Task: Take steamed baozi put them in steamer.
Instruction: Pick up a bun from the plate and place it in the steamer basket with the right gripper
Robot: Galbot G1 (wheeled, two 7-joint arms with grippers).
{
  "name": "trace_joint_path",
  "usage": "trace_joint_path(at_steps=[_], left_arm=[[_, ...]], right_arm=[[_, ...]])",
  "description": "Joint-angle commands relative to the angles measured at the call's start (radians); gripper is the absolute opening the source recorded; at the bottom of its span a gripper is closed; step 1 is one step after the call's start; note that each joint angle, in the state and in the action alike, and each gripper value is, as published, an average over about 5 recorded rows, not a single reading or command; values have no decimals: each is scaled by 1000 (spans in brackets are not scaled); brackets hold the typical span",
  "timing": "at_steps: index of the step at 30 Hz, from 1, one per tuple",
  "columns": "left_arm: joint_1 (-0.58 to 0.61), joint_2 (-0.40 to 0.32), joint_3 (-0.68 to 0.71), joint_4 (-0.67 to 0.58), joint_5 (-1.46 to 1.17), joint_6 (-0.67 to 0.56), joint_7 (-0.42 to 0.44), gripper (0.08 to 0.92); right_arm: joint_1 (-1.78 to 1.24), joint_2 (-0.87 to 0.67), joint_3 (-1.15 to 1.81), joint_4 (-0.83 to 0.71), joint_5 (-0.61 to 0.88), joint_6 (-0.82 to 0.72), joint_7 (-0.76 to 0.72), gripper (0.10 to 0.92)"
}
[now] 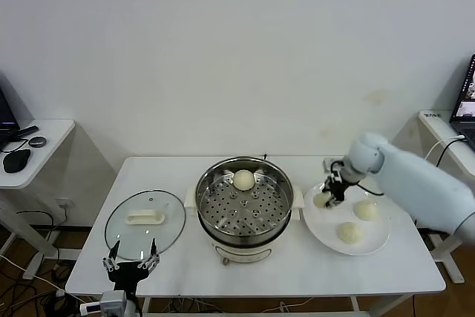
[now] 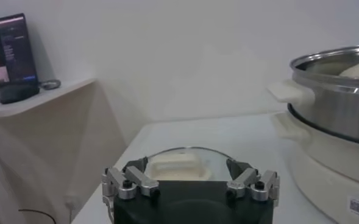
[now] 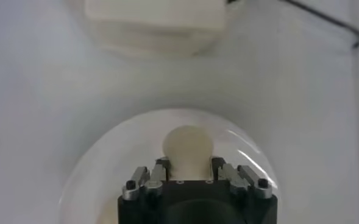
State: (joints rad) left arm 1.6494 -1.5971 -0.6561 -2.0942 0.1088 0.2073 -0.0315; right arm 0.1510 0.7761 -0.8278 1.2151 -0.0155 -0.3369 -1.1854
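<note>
Right hand (image 3: 189,165) clamps one baozi (image 3: 188,145) on the plate (image 1: 375,237); two others remain there, one sits in the steamer (image 1: 244,200). Left hand (image 1: 131,262) parked wide near lid (image 1: 145,223). Steamer label illegible.

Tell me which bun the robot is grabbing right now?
Find the big shiny pot in the middle of the table, then the white plate on its right. Three buns sit there; it's the bun nearest the pot, the only one with the right hand closed around it.
</note>
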Motion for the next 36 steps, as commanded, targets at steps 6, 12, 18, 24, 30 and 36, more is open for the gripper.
trace_joint_path(at_steps=[6,12,18,24,30,36], left_arm=[[1,-1,9,-41,89,9,-9,823],[9,2,20,-69,96,12,-16,823],[3,8,23,-87,93,23,-15,823],[2,12,30,-85,85,27,-14,823],[4,18,41,-86,80,27,-16,823],[1,25,44,-86,71,28,-15,823]], right_arm=[[631,43,-428,204,451,-124,-28,433],[729,170,-517,263,591,-226,-9,434],[680,369,-575,206,679,-325,49,434],[562,554,-552,39,691,-366,113,433],[454,673,-539,-73,638,-378,142,436],[376,729,-535,-133,580,-389,173,441]])
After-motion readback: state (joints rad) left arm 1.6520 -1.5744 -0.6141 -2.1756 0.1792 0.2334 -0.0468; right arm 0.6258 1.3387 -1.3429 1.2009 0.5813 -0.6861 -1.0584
